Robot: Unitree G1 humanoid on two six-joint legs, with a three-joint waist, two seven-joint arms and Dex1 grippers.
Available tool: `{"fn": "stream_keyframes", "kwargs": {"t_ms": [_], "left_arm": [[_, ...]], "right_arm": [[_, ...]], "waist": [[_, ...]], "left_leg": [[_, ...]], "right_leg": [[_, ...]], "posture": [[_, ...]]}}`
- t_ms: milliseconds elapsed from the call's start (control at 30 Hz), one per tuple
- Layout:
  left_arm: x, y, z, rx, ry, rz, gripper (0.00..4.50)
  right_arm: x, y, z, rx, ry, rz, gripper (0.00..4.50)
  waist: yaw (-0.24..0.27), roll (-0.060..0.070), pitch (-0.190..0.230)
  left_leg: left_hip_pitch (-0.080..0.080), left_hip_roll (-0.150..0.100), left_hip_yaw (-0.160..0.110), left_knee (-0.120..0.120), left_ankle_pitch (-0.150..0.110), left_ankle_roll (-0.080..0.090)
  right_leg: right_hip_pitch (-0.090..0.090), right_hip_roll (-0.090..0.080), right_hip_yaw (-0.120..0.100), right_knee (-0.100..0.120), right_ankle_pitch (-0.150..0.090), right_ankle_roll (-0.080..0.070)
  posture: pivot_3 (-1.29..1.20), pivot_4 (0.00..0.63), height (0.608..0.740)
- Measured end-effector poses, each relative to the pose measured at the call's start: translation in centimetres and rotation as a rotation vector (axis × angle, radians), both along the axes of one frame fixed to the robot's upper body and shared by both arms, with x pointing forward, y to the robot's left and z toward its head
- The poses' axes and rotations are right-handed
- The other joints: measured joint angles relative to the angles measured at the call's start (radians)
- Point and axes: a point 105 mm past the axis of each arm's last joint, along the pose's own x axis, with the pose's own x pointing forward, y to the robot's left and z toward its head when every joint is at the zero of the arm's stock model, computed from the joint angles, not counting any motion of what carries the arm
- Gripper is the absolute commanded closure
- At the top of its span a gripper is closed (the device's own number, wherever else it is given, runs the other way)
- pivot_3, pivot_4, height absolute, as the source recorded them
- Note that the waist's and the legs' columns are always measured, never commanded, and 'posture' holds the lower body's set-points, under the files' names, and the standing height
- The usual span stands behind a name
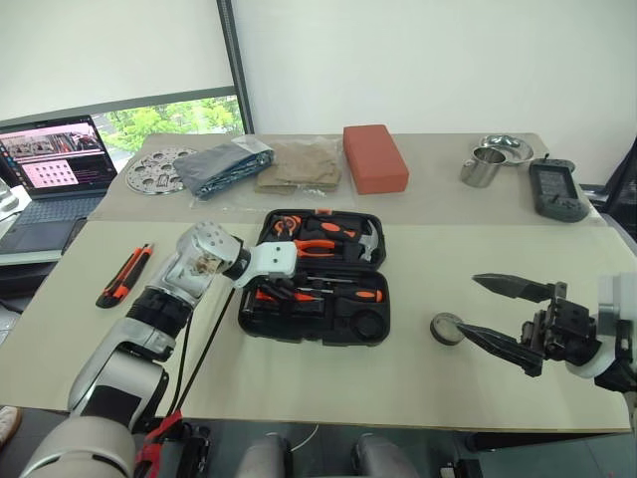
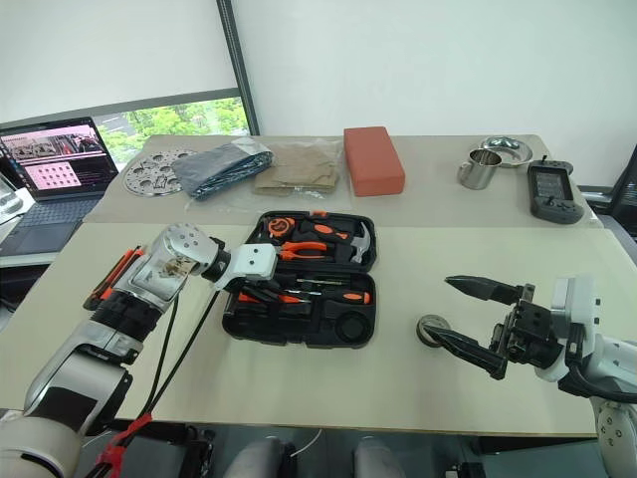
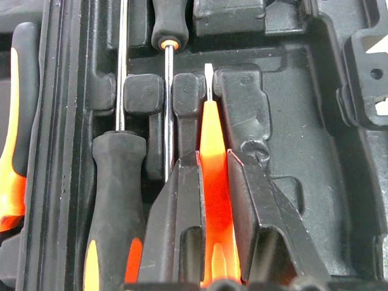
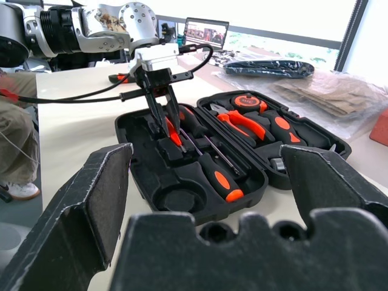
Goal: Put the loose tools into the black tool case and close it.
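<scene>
The black tool case [image 1: 311, 333] lies open in the middle of the table. My left gripper [image 1: 265, 289] hangs over its near half, shut on the small all-orange screwdriver [image 3: 214, 182], whose metal tip [image 3: 208, 82] points into a moulded slot. Two orange-and-black screwdrivers [image 3: 115, 200] lie in slots beside it. The orange-and-black utility knife [image 1: 124, 274] lies on the table left of the case. The small grey tape roll [image 1: 447, 328] sits right of the case. My right gripper [image 1: 471, 305] stands open just beside the roll, with nothing between its fingers.
Pliers [image 1: 323, 244], a hammer [image 1: 366, 239] and a round tape measure [image 1: 288, 226] fill the case's far half. On the far table are a red-orange block [image 1: 374, 157], folded bags [image 1: 224, 164], a metal cup [image 1: 484, 166], a bowl [image 1: 505, 148] and a black handheld device [image 1: 557, 189]. A laptop [image 1: 55, 164] is far left.
</scene>
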Motion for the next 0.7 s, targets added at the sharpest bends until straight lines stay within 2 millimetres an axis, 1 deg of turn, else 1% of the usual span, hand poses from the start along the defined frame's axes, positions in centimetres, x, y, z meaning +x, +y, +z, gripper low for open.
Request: {"fn": "stream_keyframes", "kwargs": {"t_ms": [133, 200, 233, 367, 500, 533, 567, 700], "left_arm": [[0.01, 0.05, -0.4, -0.008, 0.01, 0.015, 4.32], [0.04, 0.06, -0.49, -0.01, 0.014, 0.018, 3.32], [0.16, 0.08, -0.46, -0.017, 0.01, 0.028, 3.05], [0.64, 0.23, -0.2, -0.043, -0.003, 0.062, 1.61], [0.3, -0.09, -0.47, -0.065, 0.019, 0.051, 0.58], [0.27, -0.14, -0.55, -0.071, 0.022, 0.054, 0.17], [0.12, -0.46, -0.82, -0.082, 0.03, 0.052, 0.08], [0.11, -0.55, -0.64, -0.099, 0.041, 0.068, 0.08]], "right_arm": [[0.01, 0.0, 0.02, 0.0, -0.001, 0.0, 0.0], [0.01, 0.01, 0.02, 0.0, -0.001, 0.001, 0.0], [0.01, 0.01, 0.03, 0.0, -0.002, 0.001, 0.0], [0.09, -0.03, 0.1, 0.001, -0.005, 0.001, 0.0], [0.15, -0.08, 0.1, 0.003, -0.005, 0.0, 0.0], [0.17, -0.09, 0.11, 0.003, -0.005, 0.0, 0.0], [0.23, -0.04, 0.23, 0.003, -0.011, 0.002, 0.0], [0.32, 0.04, 0.43, 0.002, -0.022, 0.01, 0.0]], "waist": [[0.001, 0.002, -0.001], [0.0, 0.002, -0.002], [0.0, 0.002, -0.002], [-0.004, 0.002, -0.002], [0.001, 0.004, -0.003], [0.004, 0.004, -0.003], [0.006, 0.004, -0.003], [0.005, 0.004, -0.003]], "left_leg": [[0.0, 0.0, 0.0, 0.0, 0.0, 0.0], [0.0, 0.0, 0.0, 0.0, 0.0, 0.0], [0.0, 0.0, 0.0, 0.0, 0.0, 0.0], [0.0, 0.0, -0.001, 0.0, 0.0, 0.0], [-0.001, -0.002, -0.001, 0.0, 0.0, 0.0], [-0.001, -0.003, -0.001, 0.0, 0.0, 0.0], [0.002, -0.003, -0.001, 0.002, 0.0, 0.0], [0.001, -0.003, -0.001, 0.005, 0.0, 0.001]], "right_leg": [[0.0, 0.0, 0.001, 0.0, 0.0, 0.0], [0.0, 0.0, 0.001, 0.0, 0.0, 0.0], [0.0, 0.0, 0.001, 0.0, 0.0, 0.001], [0.0, 0.0, 0.002, 0.0, -0.001, 0.001], [0.0, 0.0, 0.007, 0.0, -0.002, 0.003], [0.001, 0.0, 0.008, -0.001, -0.002, 0.004], [0.001, 0.0, 0.009, 0.0, -0.003, 0.005], [0.001, 0.0, 0.011, 0.0, -0.002, 0.007]], "posture": [[0.0, 0.15, 0.74], [0.0, 0.15, 0.74], [0.0, 0.15, 0.74], [0.0, 0.15, 0.74], [0.0, 0.15, 0.74], [0.0, 0.15, 0.74], [0.0, 0.15, 0.74], [0.0, 0.15, 0.74]]}}
